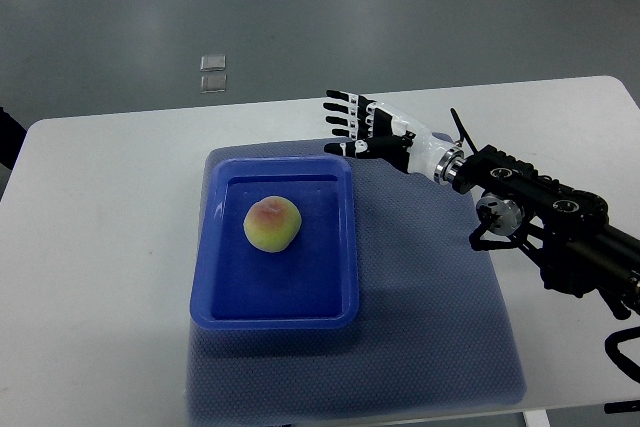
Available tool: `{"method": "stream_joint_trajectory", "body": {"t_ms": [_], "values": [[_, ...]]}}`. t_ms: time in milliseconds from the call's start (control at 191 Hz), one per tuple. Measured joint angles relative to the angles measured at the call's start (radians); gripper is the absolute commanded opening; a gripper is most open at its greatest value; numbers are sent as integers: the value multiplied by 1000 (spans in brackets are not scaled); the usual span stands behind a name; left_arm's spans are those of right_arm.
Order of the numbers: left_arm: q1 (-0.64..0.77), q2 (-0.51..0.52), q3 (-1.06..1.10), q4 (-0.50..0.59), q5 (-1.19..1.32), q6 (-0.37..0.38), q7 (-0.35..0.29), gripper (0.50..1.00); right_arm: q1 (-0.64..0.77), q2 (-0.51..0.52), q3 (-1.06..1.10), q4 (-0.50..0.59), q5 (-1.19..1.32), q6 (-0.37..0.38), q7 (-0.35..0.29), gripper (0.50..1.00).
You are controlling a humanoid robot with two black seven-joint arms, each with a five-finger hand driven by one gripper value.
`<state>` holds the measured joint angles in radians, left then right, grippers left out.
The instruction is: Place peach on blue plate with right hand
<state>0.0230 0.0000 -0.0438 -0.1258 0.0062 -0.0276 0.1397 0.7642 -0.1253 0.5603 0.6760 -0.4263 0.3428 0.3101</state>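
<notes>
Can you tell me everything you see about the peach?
The peach is round, pale yellow-green with a pinkish-red blush on top. It looks whole and smooth. It sits near the middle of the blue plate, a shallow rectangular tray with a raised rim, and touches only the plate's floor. Nothing holds it: the right hand is off past the plate's far right corner, its fingers spread and empty.

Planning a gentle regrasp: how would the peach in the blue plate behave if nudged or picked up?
The peach looks round, so a nudge would probably roll it. The plate has a raised rim that should stop it. Its skin looks soft, so a hard squeeze by the right hand, whose fingers are open now, might bruise it.
</notes>
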Motion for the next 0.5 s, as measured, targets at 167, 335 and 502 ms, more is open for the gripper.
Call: {"method": "stream_joint_trajectory", "body": {"t_ms": [167, 335, 502], "values": [[0, 0, 0, 0, 0, 0, 0, 1000, -37, -10, 4, -35, 186, 16, -47, 928], [0, 0, 0, 0, 0, 0, 0, 1000, -41, -12, 6, -69, 271, 22, -61, 928], [0, 0, 0, 0, 0, 0, 0, 1000, -46, -14, 32, -74, 288, 14, -50, 930]]}}
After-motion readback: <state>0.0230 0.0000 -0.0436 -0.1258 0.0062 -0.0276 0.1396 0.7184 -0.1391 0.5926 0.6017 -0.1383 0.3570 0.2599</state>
